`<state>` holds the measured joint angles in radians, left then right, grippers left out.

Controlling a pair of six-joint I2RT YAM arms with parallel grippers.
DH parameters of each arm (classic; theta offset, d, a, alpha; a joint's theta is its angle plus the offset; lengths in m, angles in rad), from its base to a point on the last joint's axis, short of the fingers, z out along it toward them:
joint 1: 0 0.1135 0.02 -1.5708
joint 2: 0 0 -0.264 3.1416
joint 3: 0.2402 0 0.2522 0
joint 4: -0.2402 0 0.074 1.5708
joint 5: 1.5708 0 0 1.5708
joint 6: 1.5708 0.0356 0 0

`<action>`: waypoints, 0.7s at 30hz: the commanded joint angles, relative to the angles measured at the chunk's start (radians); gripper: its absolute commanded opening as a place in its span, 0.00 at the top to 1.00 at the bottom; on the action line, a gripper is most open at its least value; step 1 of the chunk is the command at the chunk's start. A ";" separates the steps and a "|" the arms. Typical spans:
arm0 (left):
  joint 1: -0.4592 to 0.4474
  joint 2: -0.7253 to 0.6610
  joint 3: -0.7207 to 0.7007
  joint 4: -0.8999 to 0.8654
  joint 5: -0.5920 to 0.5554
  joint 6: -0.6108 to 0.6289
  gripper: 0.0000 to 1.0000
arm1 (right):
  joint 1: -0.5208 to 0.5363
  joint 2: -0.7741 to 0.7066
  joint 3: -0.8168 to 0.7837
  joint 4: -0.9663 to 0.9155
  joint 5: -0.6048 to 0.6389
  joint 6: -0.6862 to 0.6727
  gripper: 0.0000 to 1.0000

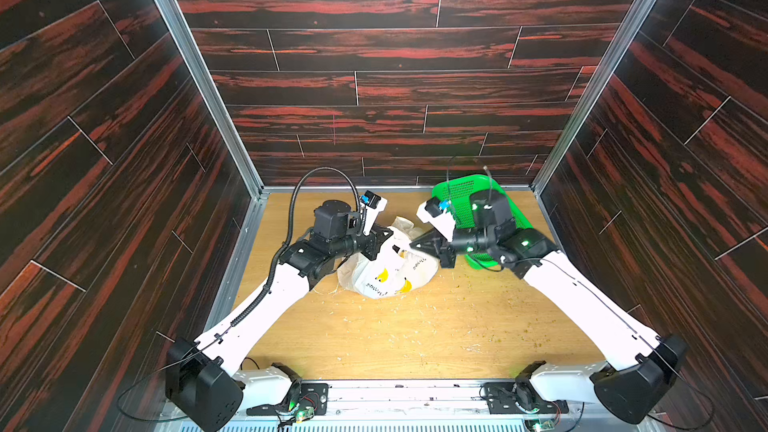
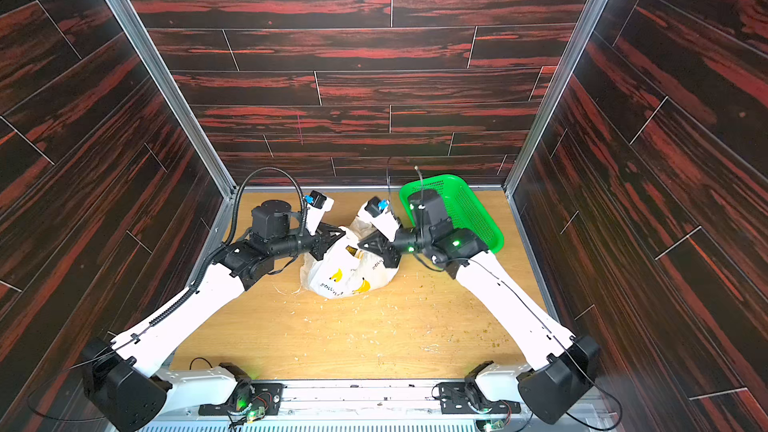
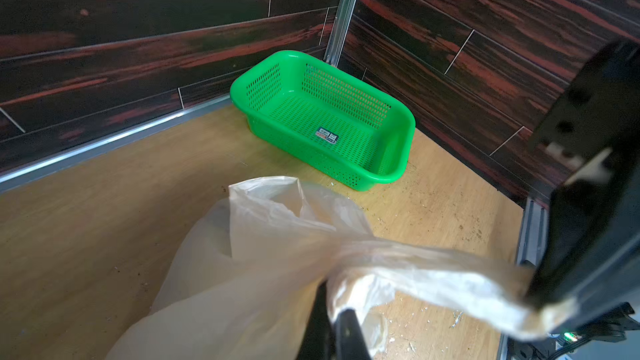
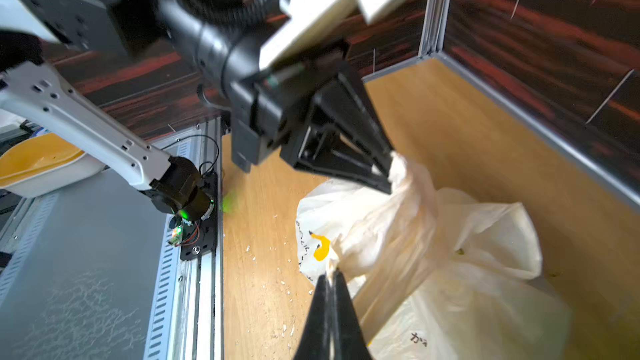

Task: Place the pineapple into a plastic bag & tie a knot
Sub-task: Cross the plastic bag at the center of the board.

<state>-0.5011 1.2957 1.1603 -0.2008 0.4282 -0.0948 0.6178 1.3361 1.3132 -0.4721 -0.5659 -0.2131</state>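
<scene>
Contents of the plastic bag (image 1: pixel 384 274) are screened by its white film and cannot be identified. Its lettering is too small to read. Whether its handle straps (image 3: pixel 433 268) are tied cannot be told. The green basket (image 1: pixel 446 191) behind the bag is partly covered by the right arm (image 1: pixel 490 234) in both top views. In the right wrist view the right tool (image 4: pixel 330 275) is cut by the picture's edge and the left tool (image 4: pixel 390 171) is blurred.

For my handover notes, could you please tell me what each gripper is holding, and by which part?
Both are shut on the plastic bag: the left gripper pinches one twisted handle strap, and the right gripper pinches the other.
</scene>
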 commanded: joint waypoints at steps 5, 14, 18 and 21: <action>0.014 -0.020 0.022 0.033 -0.005 -0.022 1.00 | 0.022 0.074 -0.132 0.189 0.037 0.042 1.00; 0.013 -0.026 0.024 0.026 -0.001 -0.032 1.00 | 0.056 0.177 -0.188 0.356 0.103 0.044 1.00; 0.013 -0.024 0.036 0.020 0.009 -0.042 1.00 | 0.069 0.224 -0.212 0.460 0.183 0.077 1.00; 0.013 -0.032 0.048 -0.004 0.032 -0.046 1.00 | 0.084 0.265 -0.245 0.603 0.274 0.136 1.00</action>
<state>-0.4915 1.2957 1.1671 -0.2050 0.4309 -0.1295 0.6861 1.5585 1.1004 -0.0097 -0.3943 -0.1390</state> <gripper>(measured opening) 0.058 0.047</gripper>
